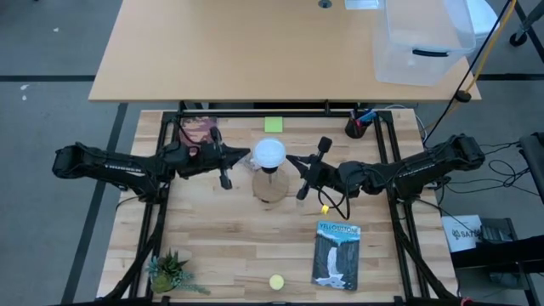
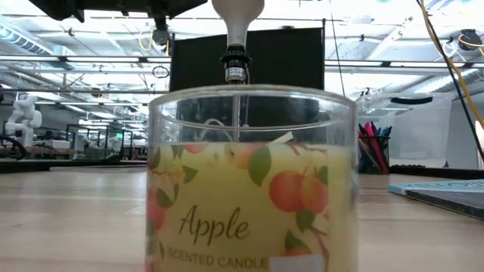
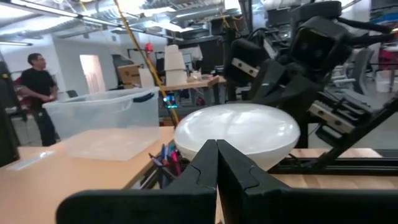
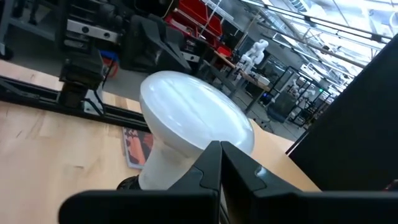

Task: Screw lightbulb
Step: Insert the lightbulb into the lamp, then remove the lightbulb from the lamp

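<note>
My left gripper has its fingers pressed fully together, holding nothing, its tip just beside the white dome of the lightbulb on that bulb's left; I cannot tell whether it touches. My right gripper is likewise fully closed and empty, its tip just beside the dome on the opposite side. In the left wrist view the closed fingers meet in a seam right in front of the dome, and the right wrist view shows the same for the other pair against the bulb.

The lightbulb stands upright near the middle of the wooden table, long axis vertical, dome up and tapered neck pointing down into the black socket of the round wooden base. From the low view I see its neck running straight down to the threaded end at the socket.

Further out: an Apple scented candle jar fills the low view; on the table lie a green sticky note, a book, a potted plant and a pen cup
</note>
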Available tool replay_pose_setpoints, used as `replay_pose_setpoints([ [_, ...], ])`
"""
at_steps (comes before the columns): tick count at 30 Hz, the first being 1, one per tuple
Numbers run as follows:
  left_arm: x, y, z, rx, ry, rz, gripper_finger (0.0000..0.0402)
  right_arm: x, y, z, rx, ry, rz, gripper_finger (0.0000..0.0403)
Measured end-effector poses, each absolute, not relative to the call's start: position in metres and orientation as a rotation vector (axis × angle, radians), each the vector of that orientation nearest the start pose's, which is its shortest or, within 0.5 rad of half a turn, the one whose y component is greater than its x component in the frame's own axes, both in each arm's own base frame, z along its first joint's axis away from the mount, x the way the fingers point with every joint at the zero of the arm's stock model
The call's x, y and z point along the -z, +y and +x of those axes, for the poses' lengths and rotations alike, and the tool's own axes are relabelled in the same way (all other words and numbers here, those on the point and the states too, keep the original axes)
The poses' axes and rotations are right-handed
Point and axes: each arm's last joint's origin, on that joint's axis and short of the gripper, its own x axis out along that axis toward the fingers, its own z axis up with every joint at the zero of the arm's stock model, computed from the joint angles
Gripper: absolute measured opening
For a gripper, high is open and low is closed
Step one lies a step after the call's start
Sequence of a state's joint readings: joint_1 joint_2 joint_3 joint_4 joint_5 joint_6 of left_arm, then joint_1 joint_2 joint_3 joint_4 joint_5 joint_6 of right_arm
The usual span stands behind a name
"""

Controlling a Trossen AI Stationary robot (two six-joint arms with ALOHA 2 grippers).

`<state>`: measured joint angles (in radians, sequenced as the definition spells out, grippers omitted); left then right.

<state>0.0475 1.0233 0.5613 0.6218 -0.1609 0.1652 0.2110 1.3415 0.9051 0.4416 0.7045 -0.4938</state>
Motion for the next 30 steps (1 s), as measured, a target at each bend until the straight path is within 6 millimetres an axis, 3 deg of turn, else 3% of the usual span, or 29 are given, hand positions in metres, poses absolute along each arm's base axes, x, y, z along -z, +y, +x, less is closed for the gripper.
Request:
replay_pose_setpoints([
  [30,-0.279,0.014,0.232,-0.165,-0.109,0.135,0.0,-0.309,0.028,0.299,0.506,0.13,-0.465,0.0],
])
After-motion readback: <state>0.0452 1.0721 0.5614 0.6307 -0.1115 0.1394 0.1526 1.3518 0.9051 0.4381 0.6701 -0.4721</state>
